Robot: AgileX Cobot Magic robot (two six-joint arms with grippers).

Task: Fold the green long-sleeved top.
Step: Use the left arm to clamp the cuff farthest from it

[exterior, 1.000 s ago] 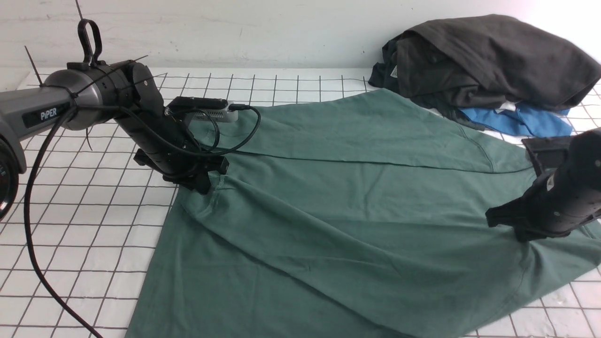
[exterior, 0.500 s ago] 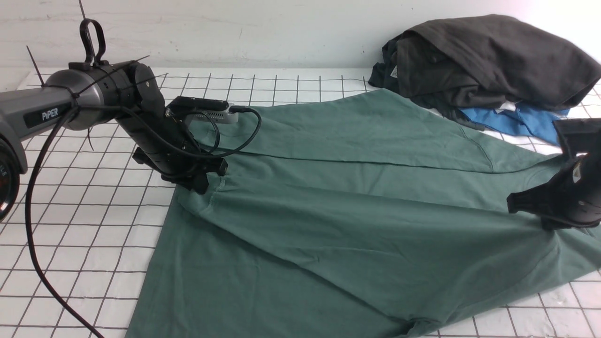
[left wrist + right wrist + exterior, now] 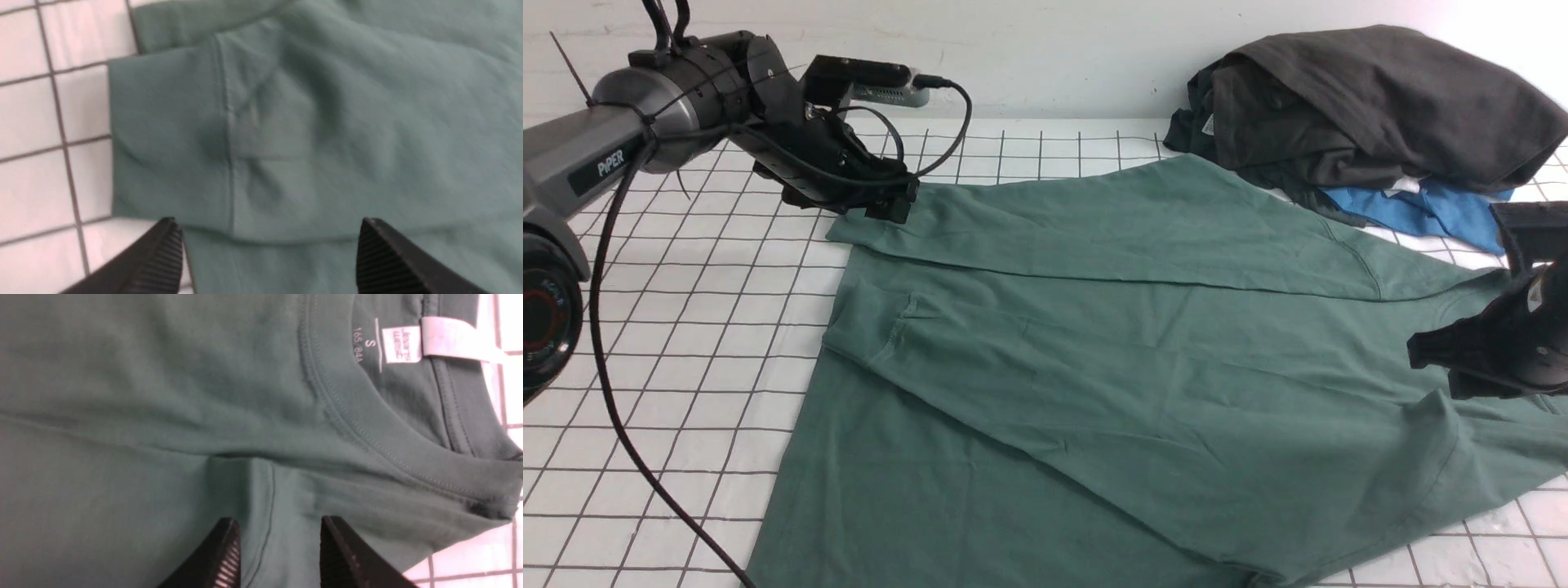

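The green long-sleeved top [image 3: 1111,367] lies spread over the gridded table, with both sleeves folded across its body. My left gripper [image 3: 892,206] hovers open and empty above the far sleeve's ribbed cuff [image 3: 167,139]; its jaws [image 3: 269,253] stand wide apart. My right gripper [image 3: 1421,359] hangs just over the top's right end, near the crew neck [image 3: 367,428] and its white neck label [image 3: 402,345]. Its jaws [image 3: 280,539] are apart, with a raised fold of fabric and a seam under the gap.
A dark charcoal-grey garment [image 3: 1372,106] is piled at the back right over a bright blue one [image 3: 1429,212], touching the green top's far edge. The wall runs close behind. White gridded table [image 3: 686,343] shows at the left, crossed by the left arm's cable [image 3: 605,392].
My left gripper let go of the near sleeve's cuff and rose toward the back. My right gripper released the fabric, which still stands up in a small peak.
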